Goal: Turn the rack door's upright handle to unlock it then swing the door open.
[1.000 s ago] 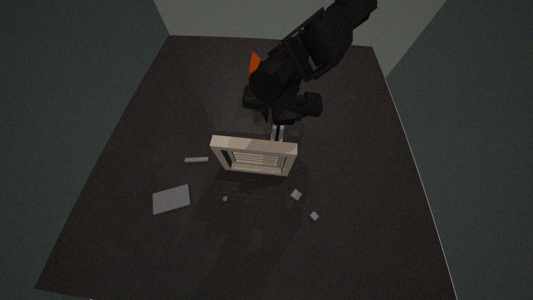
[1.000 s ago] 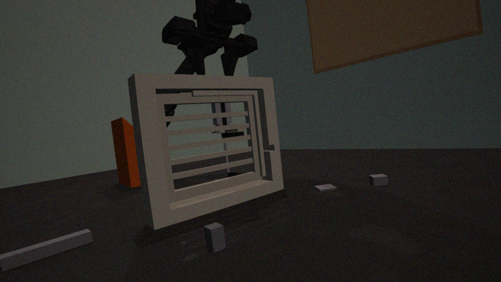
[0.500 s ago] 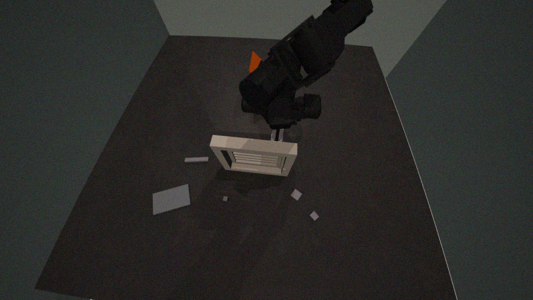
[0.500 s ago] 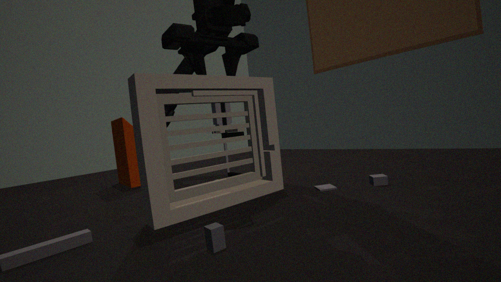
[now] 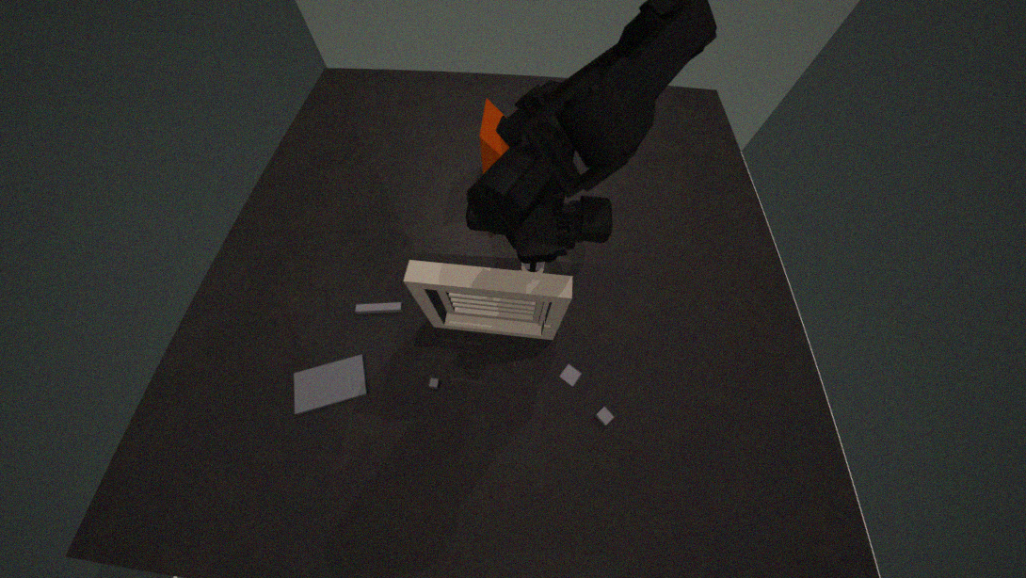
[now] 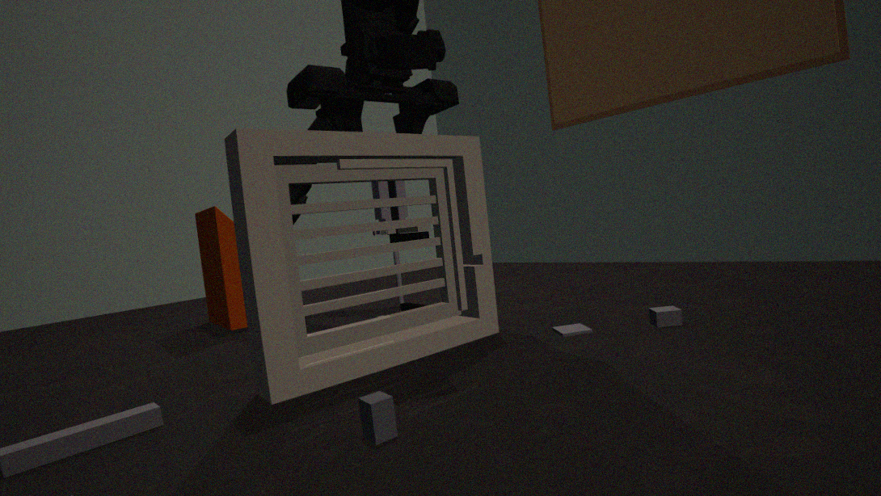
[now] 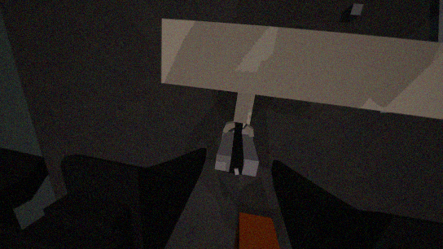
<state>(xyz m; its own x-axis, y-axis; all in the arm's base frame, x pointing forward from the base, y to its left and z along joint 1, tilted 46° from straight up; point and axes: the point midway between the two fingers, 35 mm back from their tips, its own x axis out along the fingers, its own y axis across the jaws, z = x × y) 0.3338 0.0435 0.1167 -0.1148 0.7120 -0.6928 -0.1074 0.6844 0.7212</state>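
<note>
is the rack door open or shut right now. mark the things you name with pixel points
Shut: the louvred door (image 5: 495, 312) (image 6: 371, 259) sits within its pale frame (image 5: 438, 271) (image 6: 251, 258), with its slats roughly parallel to the frame's front.

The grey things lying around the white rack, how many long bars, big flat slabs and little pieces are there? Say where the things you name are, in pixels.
Long bar (image 5: 377, 308) (image 6: 80, 440): 1
Big flat slab (image 5: 329, 384) (image 7: 440, 20): 1
Little pieces (image 5: 433, 383) (image 5: 570, 375) (image 5: 605, 415) (image 6: 378, 418) (image 6: 571, 329) (image 6: 665, 317) (image 7: 357, 9): 3
Total: 5

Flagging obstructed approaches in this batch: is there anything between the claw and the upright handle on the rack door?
Nothing visible stands between them. In the wrist view the handle shows unblocked in the gap between the claw's open fingers. The orange block stands off to one side.
</note>
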